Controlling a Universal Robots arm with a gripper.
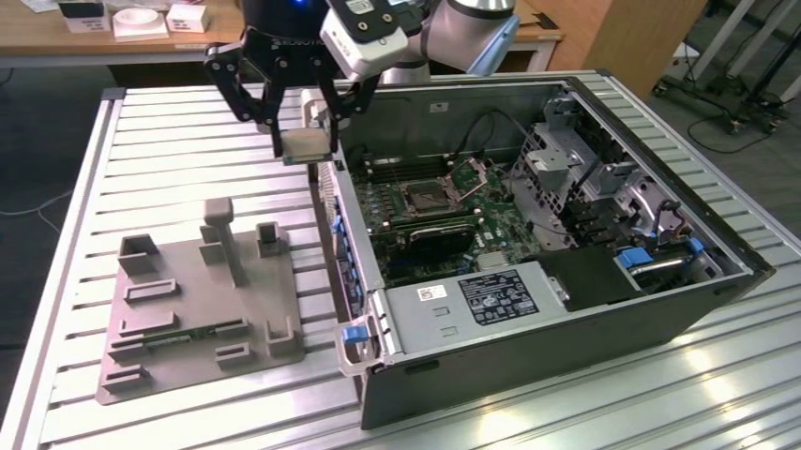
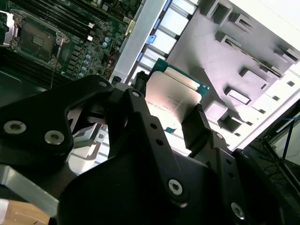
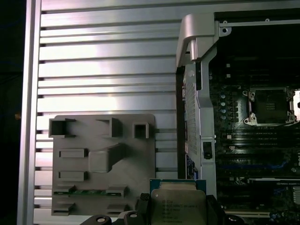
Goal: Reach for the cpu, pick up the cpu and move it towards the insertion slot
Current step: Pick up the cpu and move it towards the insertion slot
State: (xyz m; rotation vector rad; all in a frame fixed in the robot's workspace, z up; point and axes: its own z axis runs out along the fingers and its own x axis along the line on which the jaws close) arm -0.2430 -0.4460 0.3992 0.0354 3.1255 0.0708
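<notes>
Between the pincer fingers sits the cpu, clamped by its edges, lifted off the desk w/ top plate clear. Beyond, past the case wall, the insertion slot lies open, well apart.

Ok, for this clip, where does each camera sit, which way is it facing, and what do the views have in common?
Exterior view: off the arm, high, looking down on the slatted table, grey tray and open computer case; the gripper holds the cpu by the case wall.
First wrist view: on the arm, looking down past the cpu at the tray and insertion slot.
Second wrist view: on the arm, close behind the gripper's black links, the cpu between the fingers.
Shared: all show cpu, tray and motherboard.
</notes>
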